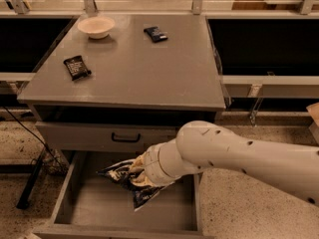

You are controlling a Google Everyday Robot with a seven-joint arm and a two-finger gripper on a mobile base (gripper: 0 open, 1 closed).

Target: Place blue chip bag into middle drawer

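Observation:
The blue chip bag (122, 173) is crinkled dark foil with white lettering. It hangs in my gripper (139, 171) over the open middle drawer (94, 210), its lower end (143, 197) just above the grey floor. My gripper is shut on the bag near the drawer's middle, below the closed drawer front. The white arm (234, 153) reaches in from the right and hides the drawer's right rear part.
A closed grey drawer front with a black handle (125, 137) sits above the open drawer. On the cabinet top (149, 68) are a white bowl (96, 27) and two small dark packets (77, 66) (156, 33). Cables and a black stand (35, 176) lie at the left.

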